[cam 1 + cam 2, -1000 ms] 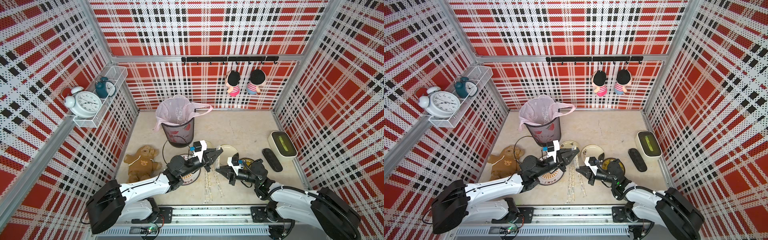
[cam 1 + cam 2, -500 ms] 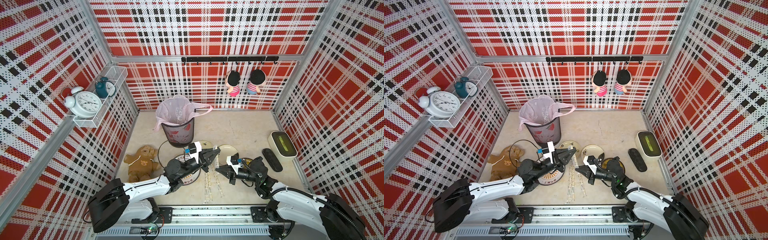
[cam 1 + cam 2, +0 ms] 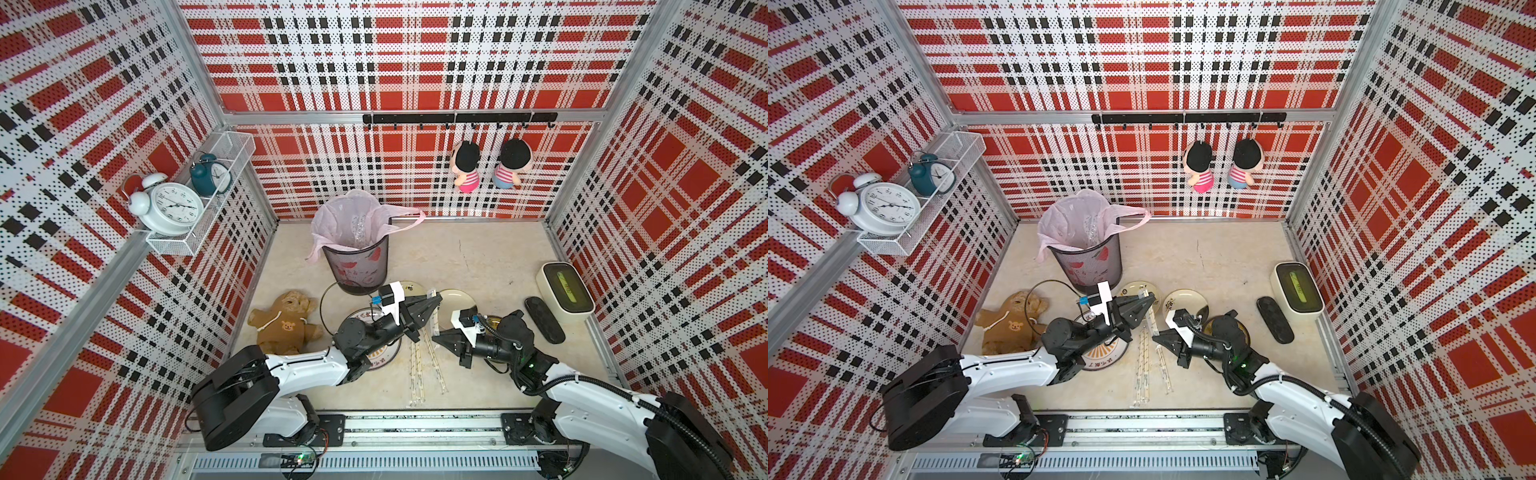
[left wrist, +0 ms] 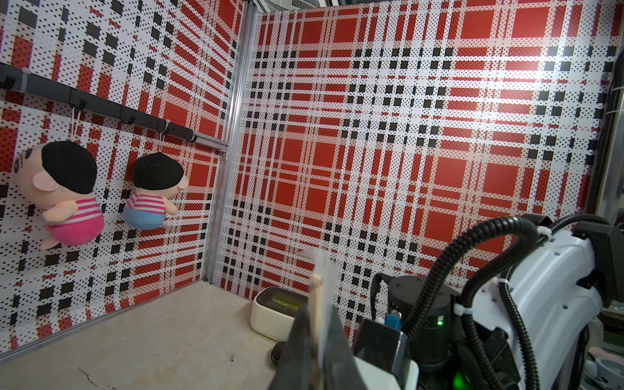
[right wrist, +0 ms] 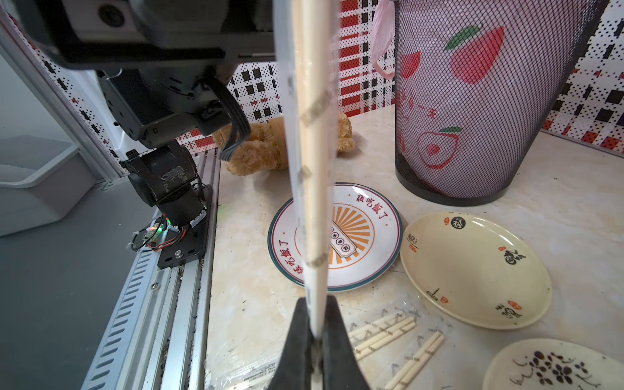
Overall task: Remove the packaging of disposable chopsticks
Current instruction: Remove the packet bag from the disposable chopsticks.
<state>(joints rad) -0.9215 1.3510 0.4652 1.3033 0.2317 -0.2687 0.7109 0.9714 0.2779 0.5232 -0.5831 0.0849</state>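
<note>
A: In both top views, left claw (image 3: 433, 297) and right claw (image 3: 435, 337) each clamp 1 end of a chopstick pair (image 3: 435, 318), held off the worktop (image 3: 478, 257).
B: Left wrist?
A: Claw closed on the pair, sleeve (image 4: 325, 270) poking past the stick tip.
B: Right wrist?
A: Closed on the other end. More wrapped pairs (image 5: 381, 332) lie loose on the worktop.

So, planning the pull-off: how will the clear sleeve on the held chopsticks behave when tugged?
The packaging looks thin and glossy, so probably slippery and floppy; its end past the left gripper looks crinkled. The disposable chopsticks inside run straight to the right gripper, so likely stiff.
</note>
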